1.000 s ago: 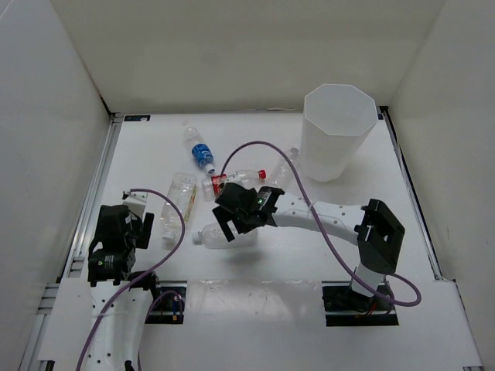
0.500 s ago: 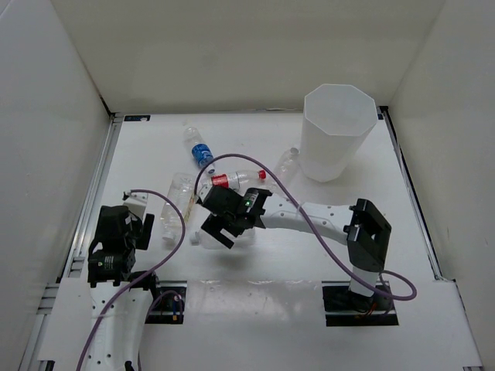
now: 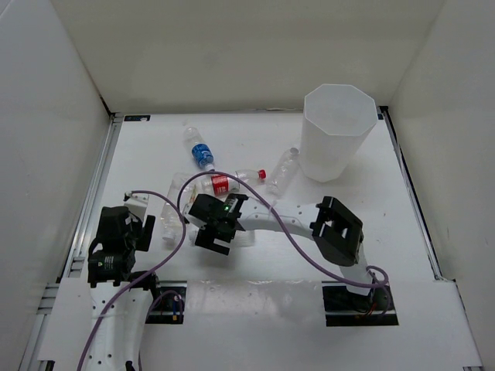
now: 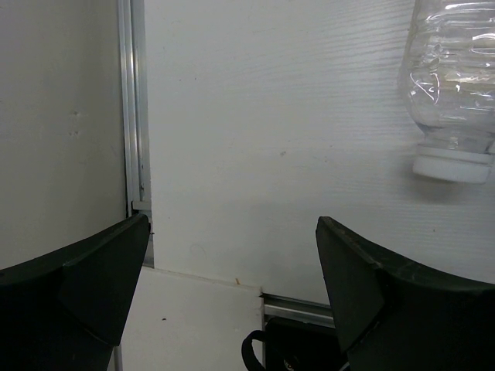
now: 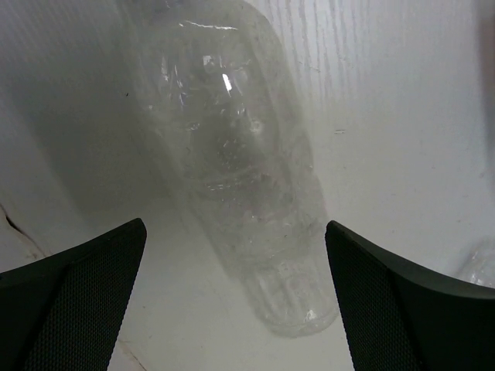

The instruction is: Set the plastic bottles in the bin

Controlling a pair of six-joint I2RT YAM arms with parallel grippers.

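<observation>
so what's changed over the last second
The right gripper swung left and toward the near edge; it now hangs, jaws open, over an unlabelled bottle, gripping nothing. The left gripper, the bin, the blue-label bottle and the red-label bottle stayed put.

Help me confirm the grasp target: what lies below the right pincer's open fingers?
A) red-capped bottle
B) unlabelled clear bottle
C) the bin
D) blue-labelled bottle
B: the right wrist view shows an unlabelled clear bottle lying on its side, framed between the fingers of the open right pincer.
</observation>
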